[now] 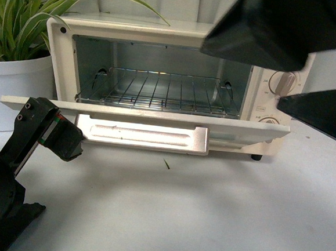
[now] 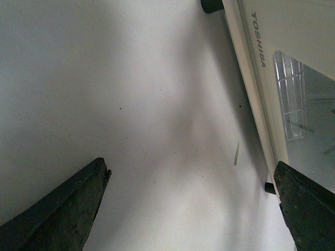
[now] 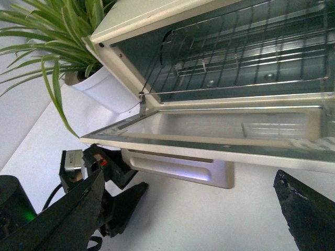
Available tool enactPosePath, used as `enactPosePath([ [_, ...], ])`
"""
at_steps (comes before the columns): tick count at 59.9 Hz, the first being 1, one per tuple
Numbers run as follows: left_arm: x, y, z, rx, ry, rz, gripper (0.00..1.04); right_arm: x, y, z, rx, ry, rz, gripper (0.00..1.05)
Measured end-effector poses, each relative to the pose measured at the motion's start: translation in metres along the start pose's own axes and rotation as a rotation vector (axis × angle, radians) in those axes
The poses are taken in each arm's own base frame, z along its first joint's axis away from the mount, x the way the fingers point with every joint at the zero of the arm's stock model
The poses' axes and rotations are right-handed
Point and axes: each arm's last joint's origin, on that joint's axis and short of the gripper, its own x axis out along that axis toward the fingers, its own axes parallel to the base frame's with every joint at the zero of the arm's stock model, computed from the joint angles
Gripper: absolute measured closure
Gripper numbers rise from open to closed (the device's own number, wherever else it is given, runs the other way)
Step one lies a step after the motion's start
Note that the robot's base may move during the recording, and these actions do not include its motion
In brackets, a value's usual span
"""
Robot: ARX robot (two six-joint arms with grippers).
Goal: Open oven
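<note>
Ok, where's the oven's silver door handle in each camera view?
Front view: the handle is centre-left, just under the dropped-open door.
Left wrist view: not in it; only the door's Toshiba-lettered face shows beside the table.
Right wrist view: the handle hangs beneath the door's front edge.
Shared landmark: the open door, seen in all three views.

The oven [image 1: 163, 35] cavity is open above the wire rack [image 1: 159, 93]. The door [image 1: 145, 115] is partly lowered and juts forward, its handle [image 1: 141, 135] slung beneath it. The table [image 1: 179, 208] in front is free. The plant pot [image 1: 13, 90] closes off the left side, and the right gripper [image 3: 188, 178] – fingers wide apart – crowds the knobs [image 1: 285, 82].
</note>
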Motion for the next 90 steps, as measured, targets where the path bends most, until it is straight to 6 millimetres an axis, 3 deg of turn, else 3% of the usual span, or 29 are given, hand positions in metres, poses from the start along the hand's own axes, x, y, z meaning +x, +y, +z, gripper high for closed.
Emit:
enactPosePath([
  [13,-0.002,0.000,-0.004,0.145,-0.056,0.024,0.07,-0.014,-0.018,-0.008,0.017,-0.023,-0.044,0.09],
  [29,-0.003,0.004,-0.012,0.474,-0.080,0.074,0.07,-0.016,-0.039,-0.023,-0.005,-0.018,-0.119,0.09],
  [65,-0.013,0.025,-0.025,1.164,-0.169,0.174,0.07,-0.019,-0.049,-0.035,-0.013,0.008,-0.123,0.09],
  [75,-0.038,0.028,-0.025,1.279,-0.189,0.148,0.07,-0.025,-0.050,-0.039,-0.027,0.011,-0.117,0.09],
  [90,-0.090,0.038,-0.023,1.232,-0.205,0.061,0.07,-0.046,-0.053,-0.053,-0.054,-0.007,-0.131,0.09],
])
